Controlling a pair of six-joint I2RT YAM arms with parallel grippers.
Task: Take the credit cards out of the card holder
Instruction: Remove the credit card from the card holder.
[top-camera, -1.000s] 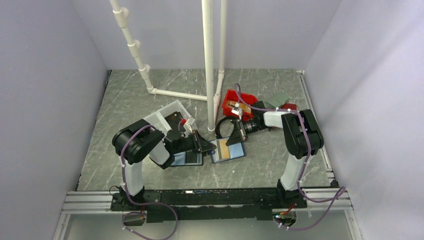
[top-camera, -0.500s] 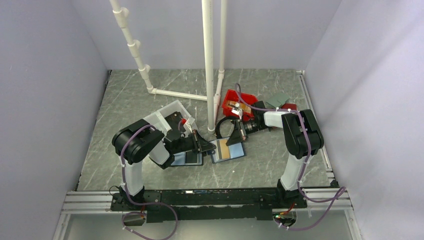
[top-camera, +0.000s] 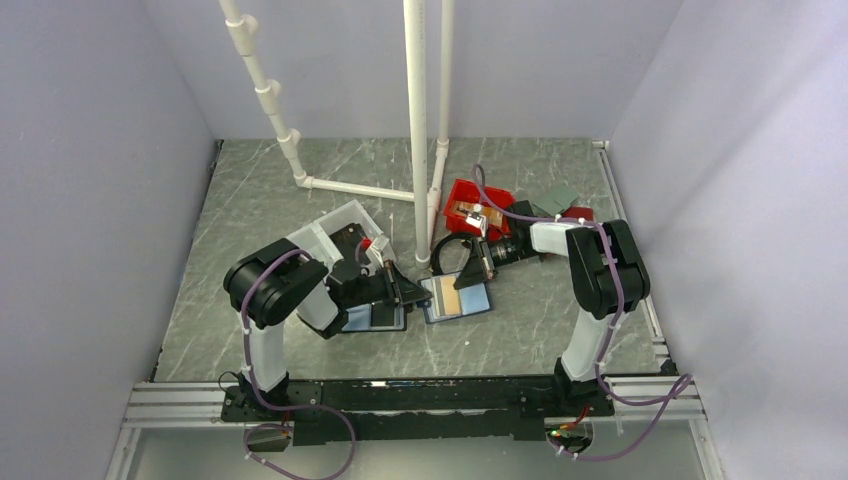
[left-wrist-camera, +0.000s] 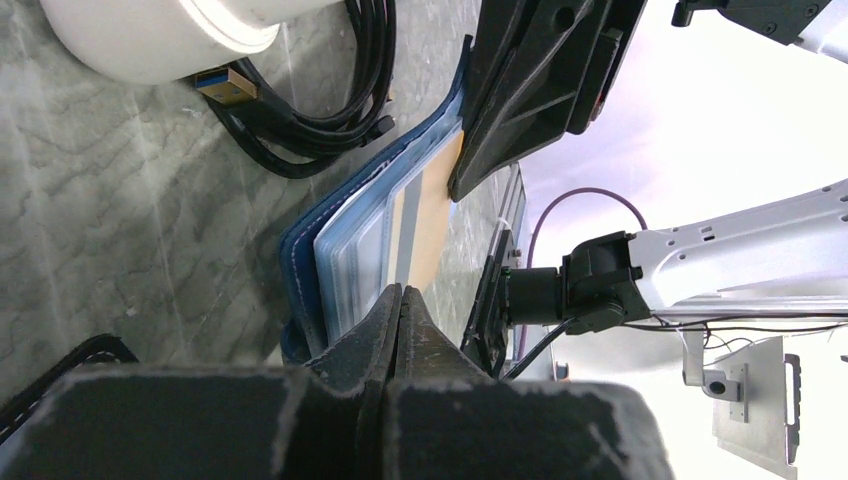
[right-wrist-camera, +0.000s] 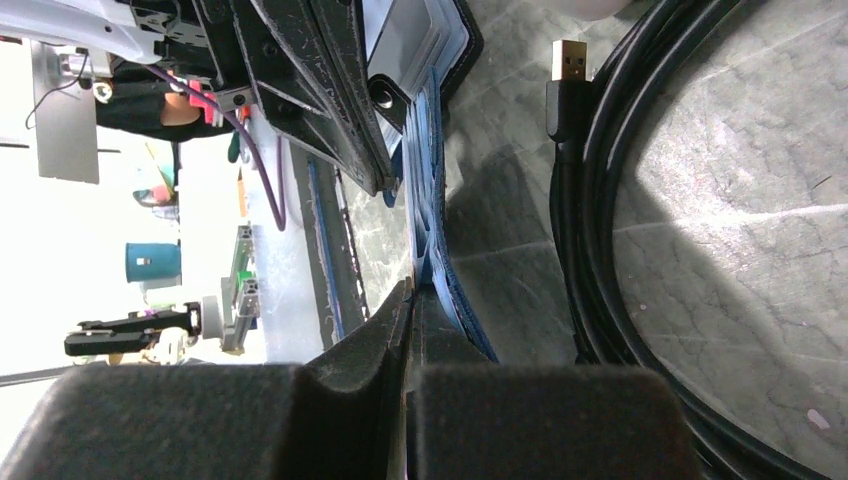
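The navy card holder (top-camera: 429, 306) lies open on the table, light-blue inside. A gold-orange credit card (top-camera: 462, 296) with a dark stripe shows in it. My left gripper (top-camera: 422, 291) is at the holder's left edge. In the left wrist view its jaws (left-wrist-camera: 400, 290) are shut, meeting on the near edge of the card (left-wrist-camera: 437, 205) above the navy cover (left-wrist-camera: 303, 250). My right gripper (top-camera: 478, 268) is at the far right edge. In the right wrist view it (right-wrist-camera: 412, 290) is shut on a blue leaf of the holder (right-wrist-camera: 440, 240).
A coiled black USB cable (right-wrist-camera: 600, 200) lies just behind the holder. A black-edged folio (top-camera: 378, 318) sits under the left arm. A white bin (top-camera: 330, 235), a red bin (top-camera: 478, 205) and upright white pipes (top-camera: 417, 130) stand behind.
The left gripper's jaws have closed at the holder's edge. Both arms and the holder stay almost where they were.
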